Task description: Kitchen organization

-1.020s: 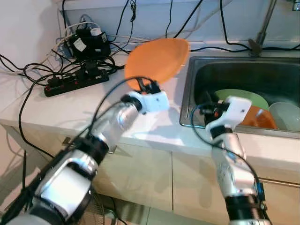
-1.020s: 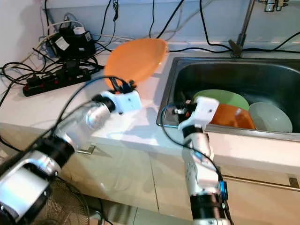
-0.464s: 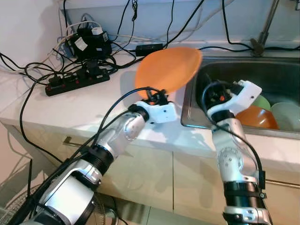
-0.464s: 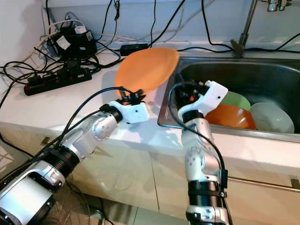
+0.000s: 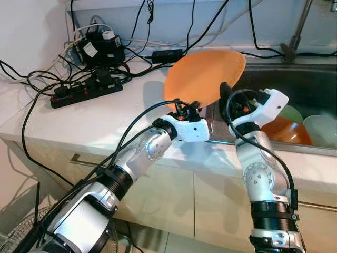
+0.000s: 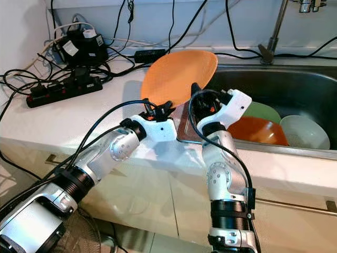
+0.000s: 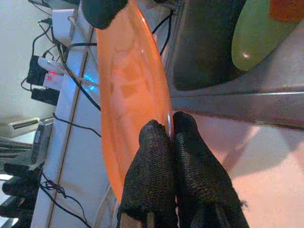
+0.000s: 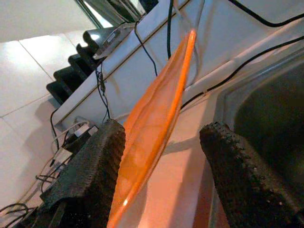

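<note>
Plate (image 5: 205, 76) has travelled from over the counter to the sink (image 5: 316, 87) rim, pinched by the left gripper (image 7: 166, 130); the right gripper (image 8: 164, 137) now straddles it, spread, seemingly not touching, suggesting a handover.

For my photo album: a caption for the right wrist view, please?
Open right gripper straddles the orange plate edge-on at the sink.

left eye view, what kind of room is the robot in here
Most likely a home kitchen: a steel sink set in a white countertop holds a green plate and bowls, with cabinet fronts below. A power strip and tangled cables sit beside it.
</note>
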{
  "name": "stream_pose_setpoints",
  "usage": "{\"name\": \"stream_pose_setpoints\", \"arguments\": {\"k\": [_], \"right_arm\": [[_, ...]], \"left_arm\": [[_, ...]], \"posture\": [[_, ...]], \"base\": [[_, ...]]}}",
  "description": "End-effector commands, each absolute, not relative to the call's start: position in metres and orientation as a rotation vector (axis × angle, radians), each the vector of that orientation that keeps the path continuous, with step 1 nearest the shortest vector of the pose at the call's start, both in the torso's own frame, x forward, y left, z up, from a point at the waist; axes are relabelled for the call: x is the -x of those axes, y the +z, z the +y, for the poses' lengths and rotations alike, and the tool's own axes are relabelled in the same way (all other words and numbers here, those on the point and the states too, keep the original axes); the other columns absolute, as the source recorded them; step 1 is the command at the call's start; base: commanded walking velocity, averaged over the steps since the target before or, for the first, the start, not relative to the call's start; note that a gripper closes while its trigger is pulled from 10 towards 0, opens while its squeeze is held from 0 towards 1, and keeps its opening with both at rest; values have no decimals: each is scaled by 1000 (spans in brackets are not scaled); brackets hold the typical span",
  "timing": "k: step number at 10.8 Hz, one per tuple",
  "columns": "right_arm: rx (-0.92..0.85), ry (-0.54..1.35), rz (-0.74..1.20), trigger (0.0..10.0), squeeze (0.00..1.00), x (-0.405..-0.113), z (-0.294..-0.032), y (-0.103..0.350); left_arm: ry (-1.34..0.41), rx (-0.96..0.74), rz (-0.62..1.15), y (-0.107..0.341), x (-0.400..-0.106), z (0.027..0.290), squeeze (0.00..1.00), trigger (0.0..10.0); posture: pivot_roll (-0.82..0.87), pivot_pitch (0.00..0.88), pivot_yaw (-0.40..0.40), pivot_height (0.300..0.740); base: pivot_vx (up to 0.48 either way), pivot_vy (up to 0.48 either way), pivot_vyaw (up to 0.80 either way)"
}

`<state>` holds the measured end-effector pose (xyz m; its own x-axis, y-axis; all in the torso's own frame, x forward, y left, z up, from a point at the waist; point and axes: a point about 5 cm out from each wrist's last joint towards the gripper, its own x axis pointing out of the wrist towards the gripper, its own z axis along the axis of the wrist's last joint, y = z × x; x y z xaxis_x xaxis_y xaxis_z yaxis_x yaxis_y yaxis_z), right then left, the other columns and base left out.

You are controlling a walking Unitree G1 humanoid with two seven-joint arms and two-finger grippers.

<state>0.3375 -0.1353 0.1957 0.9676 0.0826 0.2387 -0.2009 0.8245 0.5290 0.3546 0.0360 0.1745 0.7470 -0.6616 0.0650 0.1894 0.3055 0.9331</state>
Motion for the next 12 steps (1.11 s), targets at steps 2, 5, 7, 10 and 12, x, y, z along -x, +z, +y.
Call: {"name": "stream_pose_setpoints", "arguments": {"k": [2,5,7,10,12], "right_arm": [[-615,152,-195,10000,0,-340,-132,197],[-643,145,-183,4157,0,-343,-132,195],[-651,149,-176,0,0,-344,-130,193],[-669,145,-168,0,0,-345,-129,192],[-673,144,-169,0,0,-345,-130,192]], "left_arm": [[-587,-1128,-547,184,-353,34,0,10000],[-604,-1119,-564,184,-349,32,0,10000],[-609,-1111,-572,184,-348,31,0,10000],[-615,-1110,-575,184,-347,31,0,10000],[-615,-1111,-581,184,-346,30,0,10000]], "posture": [[37,0,150,740],[38,0,148,740],[43,0,145,740],[44,0,143,740],[45,0,141,740]], "base": [[0,0,0],[0,0,0],[0,0,0],[0,0,0],[0,0,0]]}}
